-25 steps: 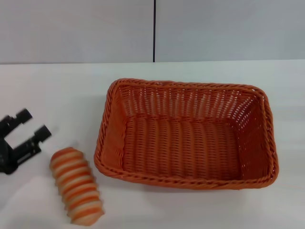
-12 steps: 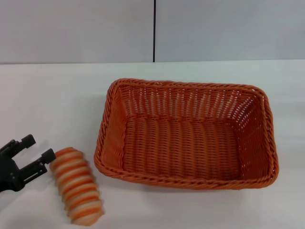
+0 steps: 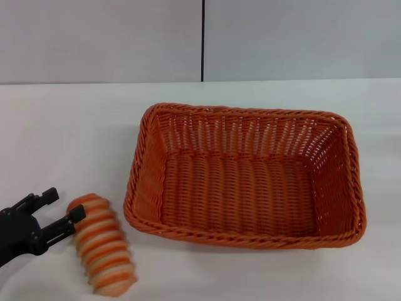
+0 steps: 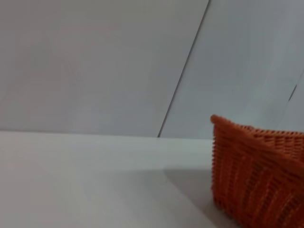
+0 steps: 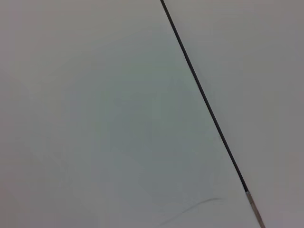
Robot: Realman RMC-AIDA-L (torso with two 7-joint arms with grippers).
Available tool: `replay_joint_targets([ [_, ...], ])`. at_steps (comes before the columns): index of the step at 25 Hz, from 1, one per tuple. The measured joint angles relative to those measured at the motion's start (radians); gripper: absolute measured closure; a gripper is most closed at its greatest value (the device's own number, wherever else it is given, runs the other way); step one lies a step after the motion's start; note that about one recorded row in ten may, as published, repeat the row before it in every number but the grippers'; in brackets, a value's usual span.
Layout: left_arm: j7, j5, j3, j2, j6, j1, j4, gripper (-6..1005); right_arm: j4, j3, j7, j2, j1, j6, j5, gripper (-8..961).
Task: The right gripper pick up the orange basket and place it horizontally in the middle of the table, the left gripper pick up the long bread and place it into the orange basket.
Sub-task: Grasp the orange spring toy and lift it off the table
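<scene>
The orange basket lies lengthwise across the middle of the white table, empty inside. One of its corners also shows in the left wrist view as the basket. The long bread, striped orange and cream, lies on the table just off the basket's front left corner. My left gripper is at the bread's left end, open, with one fingertip touching the loaf's top end and the other apart from it. The right gripper is out of view.
A grey wall with a dark vertical seam stands behind the table's far edge. The right wrist view shows only that wall and the seam.
My left gripper has moved toward the table's front and to the right, coming from beside the bread up against its left end. Basket and bread have not moved.
</scene>
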Motion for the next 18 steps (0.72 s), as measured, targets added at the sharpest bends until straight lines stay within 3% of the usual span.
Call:
replay_joint_targets([
  [18,-0.004,0.0,0.045,-0.001,-0.045,-0.004,-0.014,221,0.0,-0.024,-0.001,0.0,0.003,0.003,-0.001,434],
])
